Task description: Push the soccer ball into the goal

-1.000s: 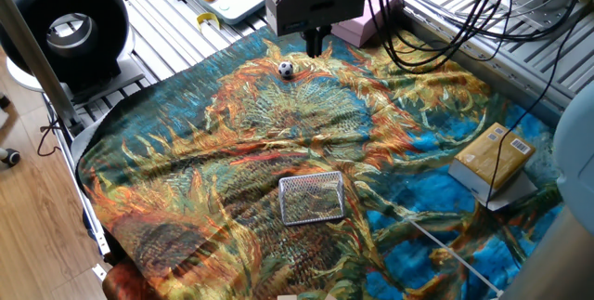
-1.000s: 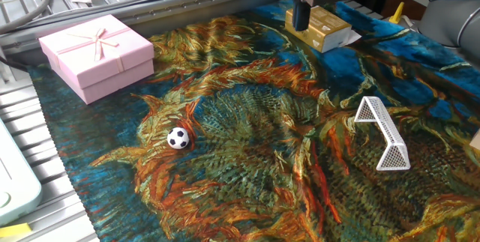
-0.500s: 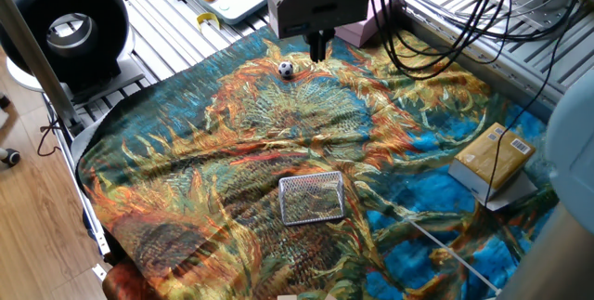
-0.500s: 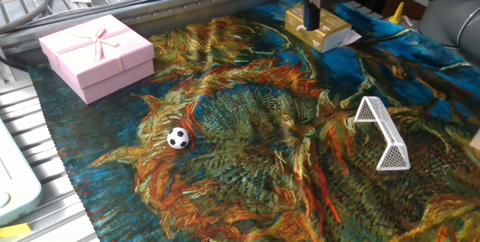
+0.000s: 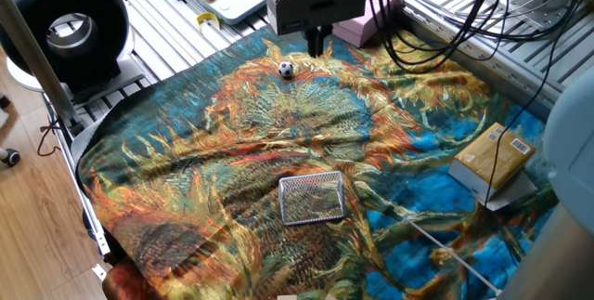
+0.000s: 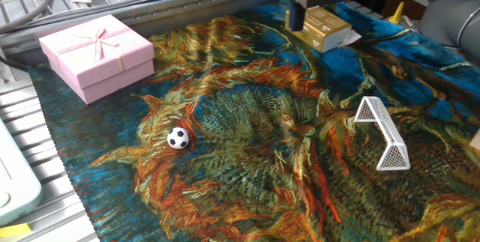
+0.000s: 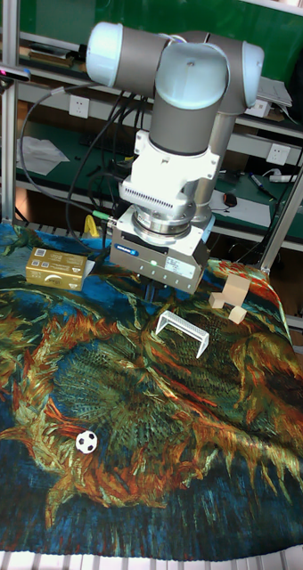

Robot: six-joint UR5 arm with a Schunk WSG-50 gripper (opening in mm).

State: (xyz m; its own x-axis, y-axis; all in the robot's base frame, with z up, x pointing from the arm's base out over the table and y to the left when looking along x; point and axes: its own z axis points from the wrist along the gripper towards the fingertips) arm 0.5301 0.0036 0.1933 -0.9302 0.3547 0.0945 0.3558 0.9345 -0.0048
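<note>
The soccer ball (image 5: 286,70) (image 6: 178,138) (image 7: 86,441) is a tiny black-and-white ball resting on the patterned cloth near its far edge. The goal (image 5: 312,198) (image 6: 382,133) (image 7: 183,331), a small silver wire-mesh frame, stands on the cloth well away from the ball. My gripper (image 5: 316,45) (image 6: 295,17) hangs above the cloth with its dark fingers pressed together and nothing between them. It is raised and apart from the ball, off to one side of it.
A pink gift box (image 6: 96,55) sits at the cloth's edge near the ball. On the right is a gold cardboard box, and on the near side are wooden blocks (image 7: 230,298). A black round fan (image 5: 67,26) and cables (image 5: 445,21) border the table.
The gripper drifted slightly one way, then back the other way above the cloth. Ball and goal have not moved.
</note>
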